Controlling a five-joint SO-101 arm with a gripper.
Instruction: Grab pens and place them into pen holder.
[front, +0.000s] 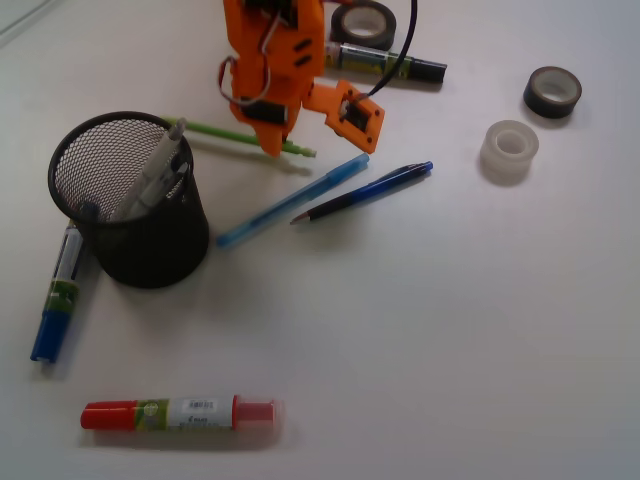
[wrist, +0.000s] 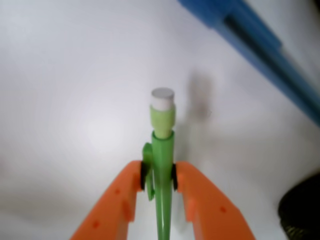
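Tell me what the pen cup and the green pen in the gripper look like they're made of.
Pen holder: black wire mesh, likely metal; the table shows through its weave, matte finish.
Green pen: smooth, slightly glossy plastic by its look, with a paler green end and a white tip. The gripper pinches it.

Arm: orange, reaching down just beside the pen holder (front: 130, 200), on its right.
Gripper (wrist: 159, 180): pointing downward, 2 jaws closed tight.
Grasp: green pen (wrist: 162, 165) pinched between both jaws, its white-tipped end jutting past the fingertips.
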